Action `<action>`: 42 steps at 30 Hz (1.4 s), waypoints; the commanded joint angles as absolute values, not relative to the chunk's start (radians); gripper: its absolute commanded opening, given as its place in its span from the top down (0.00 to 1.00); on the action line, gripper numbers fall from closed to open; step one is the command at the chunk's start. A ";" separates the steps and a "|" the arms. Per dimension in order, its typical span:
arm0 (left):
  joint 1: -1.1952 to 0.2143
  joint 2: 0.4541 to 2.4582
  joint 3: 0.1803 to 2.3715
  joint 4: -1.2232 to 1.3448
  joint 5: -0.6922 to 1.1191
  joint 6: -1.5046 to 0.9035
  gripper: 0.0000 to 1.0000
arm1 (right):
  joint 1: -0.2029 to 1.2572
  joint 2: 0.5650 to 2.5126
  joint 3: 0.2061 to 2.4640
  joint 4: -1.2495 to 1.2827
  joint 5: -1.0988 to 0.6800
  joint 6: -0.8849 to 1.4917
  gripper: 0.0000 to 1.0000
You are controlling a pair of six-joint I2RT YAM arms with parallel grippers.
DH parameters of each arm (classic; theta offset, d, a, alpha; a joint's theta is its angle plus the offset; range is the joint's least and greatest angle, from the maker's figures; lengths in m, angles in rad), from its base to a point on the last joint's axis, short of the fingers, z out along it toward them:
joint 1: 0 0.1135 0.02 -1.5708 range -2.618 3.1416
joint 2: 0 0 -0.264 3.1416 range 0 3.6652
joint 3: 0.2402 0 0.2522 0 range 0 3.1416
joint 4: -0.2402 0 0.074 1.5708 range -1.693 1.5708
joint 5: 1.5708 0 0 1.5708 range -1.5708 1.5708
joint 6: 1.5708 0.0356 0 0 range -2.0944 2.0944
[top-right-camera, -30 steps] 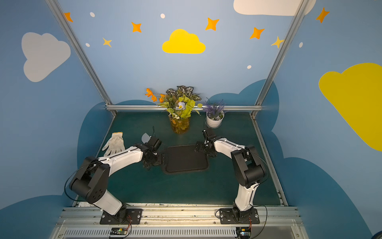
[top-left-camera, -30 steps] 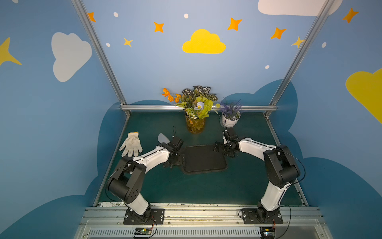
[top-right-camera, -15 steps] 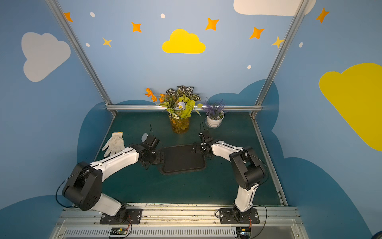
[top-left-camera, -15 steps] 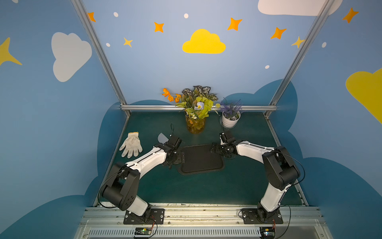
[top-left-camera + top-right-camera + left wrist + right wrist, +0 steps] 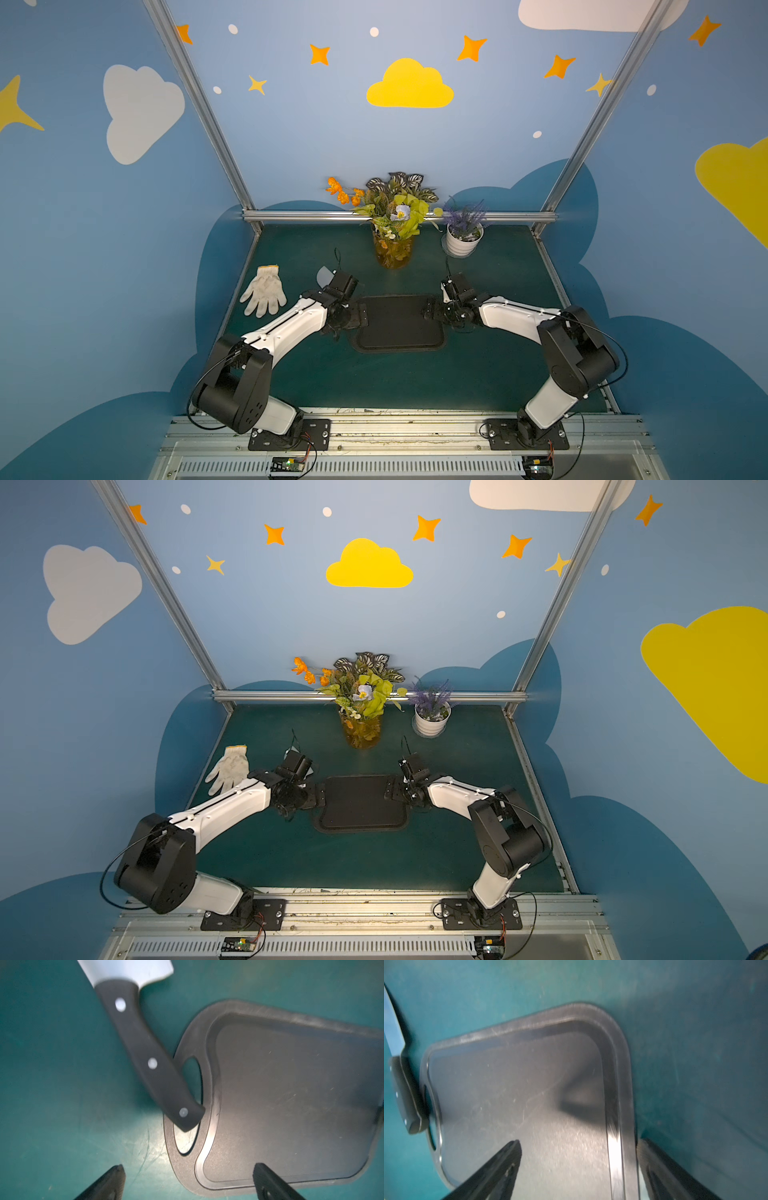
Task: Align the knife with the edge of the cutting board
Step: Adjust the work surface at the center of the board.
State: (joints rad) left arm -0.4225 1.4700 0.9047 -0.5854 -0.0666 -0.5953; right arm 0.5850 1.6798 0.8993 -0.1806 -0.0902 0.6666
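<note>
The black cutting board (image 5: 399,324) (image 5: 359,802) lies flat mid-table, its handle slot (image 5: 185,1140) at the left end. The knife lies slanted off that end. Its silver blade (image 5: 325,275) (image 5: 133,970) points to the back. Its black handle (image 5: 149,1059) (image 5: 404,1095) has its butt over the slot. My left gripper (image 5: 359,318) (image 5: 189,1166) is open over the board's left end, one finger above the mat, one above the board. My right gripper (image 5: 430,311) (image 5: 578,1142) is open astride the board's right edge, holding nothing.
A white glove (image 5: 264,291) lies at the left of the green mat. A glass vase of flowers (image 5: 392,249) and a white pot of lavender (image 5: 461,243) stand behind the board. Blue walls and a metal rail (image 5: 399,216) enclose the table.
Both arms have stretched lower, and their grippers have shifted slightly left along with the board. The left jaws have widened a little.
</note>
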 commanded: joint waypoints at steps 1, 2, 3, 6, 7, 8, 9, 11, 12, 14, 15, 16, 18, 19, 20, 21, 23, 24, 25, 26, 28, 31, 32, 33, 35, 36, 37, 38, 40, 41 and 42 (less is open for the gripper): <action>-0.419 1.457 0.876 -0.602 -0.053 -0.612 0.00 | 0.601 1.673 0.844 -0.320 -0.133 0.689 0.08; -0.418 1.458 0.871 -0.604 -0.056 -0.618 0.00 | 0.602 1.668 0.839 -0.321 -0.130 0.688 0.08; -0.418 1.456 0.865 -0.605 -0.059 -0.623 0.00 | 0.601 1.663 0.834 -0.322 -0.129 0.689 0.08; -0.419 1.458 0.846 -0.595 -0.059 -0.632 0.00 | 0.601 1.661 0.828 -0.322 -0.127 0.687 0.08; -0.419 1.464 0.843 -0.593 -0.058 -0.634 0.00 | 0.601 1.662 0.828 -0.320 -0.129 0.688 0.08; -0.419 1.468 0.842 -0.592 -0.058 -0.636 0.00 | 0.602 1.664 0.828 -0.317 -0.131 0.688 0.08; -0.417 1.475 0.842 -0.593 -0.060 -0.637 0.01 | 0.601 1.666 0.827 -0.316 -0.133 0.687 0.08; -0.414 1.482 0.846 -0.592 -0.066 -0.640 0.01 | 0.603 1.669 0.828 -0.314 -0.134 0.686 0.08; -0.409 1.487 0.850 -0.589 -0.061 -0.641 0.01 | 0.603 1.670 0.828 -0.313 -0.136 0.685 0.08; -0.394 1.497 0.868 -0.595 -0.049 -0.641 0.01 | 0.603 1.671 0.828 -0.313 -0.137 0.683 0.08; -0.386 1.503 0.881 -0.601 -0.046 -0.642 0.01 | 0.603 1.672 0.830 -0.311 -0.141 0.683 0.08; -0.378 1.511 0.892 -0.605 -0.042 -0.641 0.01 | 0.603 1.674 0.831 -0.311 -0.141 0.684 0.08; -0.357 1.530 0.919 -0.615 -0.036 -0.640 0.01 | 0.605 1.675 0.829 -0.310 -0.147 0.688 0.08; -0.347 1.544 0.934 -0.621 -0.028 -0.636 0.01 | 0.606 1.675 0.828 -0.307 -0.150 0.688 0.08; -0.338 1.559 0.950 -0.629 -0.022 -0.634 0.01 | 0.608 1.676 0.829 -0.310 -0.149 0.689 0.08; -0.330 1.573 0.965 -0.637 -0.018 -0.630 0.01 | 0.610 1.674 0.828 -0.310 -0.147 0.689 0.08; -0.315 1.596 0.988 -0.644 -0.013 -0.623 0.01 | 0.611 1.674 0.828 -0.314 -0.146 0.689 0.08; -0.309 1.609 1.000 -0.647 -0.012 -0.621 0.01 | 0.612 1.674 0.828 -0.316 -0.144 0.690 0.07; -0.300 1.620 1.010 -0.652 -0.014 -0.618 0.01 | 0.613 1.672 0.827 -0.317 -0.144 0.689 0.07; -0.291 1.631 1.021 -0.656 -0.011 -0.616 0.01 | 0.613 1.672 0.827 -0.319 -0.144 0.690 0.08; -0.268 1.656 1.040 -0.663 -0.008 -0.614 0.01 | 0.615 1.674 0.828 -0.323 -0.142 0.689 0.08; -0.236 1.685 1.064 -0.669 0.003 -0.612 0.01 | 0.617 1.679 0.829 -0.331 -0.144 0.692 0.08; -0.230 1.693 1.074 -0.674 0.001 -0.611 0.01 | 0.617 1.680 0.830 -0.333 -0.143 0.694 0.08; -0.225 1.705 1.085 -0.679 -0.001 -0.609 0.01 | 0.618 1.681 0.831 -0.334 -0.145 0.695 0.08; -0.218 1.723 1.112 -0.693 -0.012 -0.599 0.01 | 0.619 1.681 0.833 -0.337 -0.146 0.697 0.08; -0.215 1.734 1.125 -0.702 -0.019 -0.595 0.01 | 0.619 1.680 0.833 -0.337 -0.145 0.697 0.08; -0.213 1.744 1.139 -0.711 -0.027 -0.590 0.01 | 0.622 1.679 0.833 -0.342 -0.145 0.696 0.08; -0.210 1.754 1.149 -0.715 -0.031 -0.586 0.01 | 0.621 1.678 0.833 -0.345 -0.143 0.698 0.08; -0.204 1.770 1.171 -0.727 -0.040 -0.580 0.01 | 0.622 1.674 0.832 -0.347 -0.142 0.700 0.08; -0.201 1.777 1.177 -0.730 -0.043 -0.577 0.01 | 0.623 1.674 0.830 -0.348 -0.142 0.701 0.08; -0.196 1.784 1.183 -0.731 -0.043 -0.575 0.01 | 0.624 1.674 0.829 -0.348 -0.143 0.701 0.08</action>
State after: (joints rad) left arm -0.2081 1.7615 1.1587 -0.6819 -0.0269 -0.5968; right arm 0.5999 1.6527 0.8703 -0.1974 -0.0902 0.6712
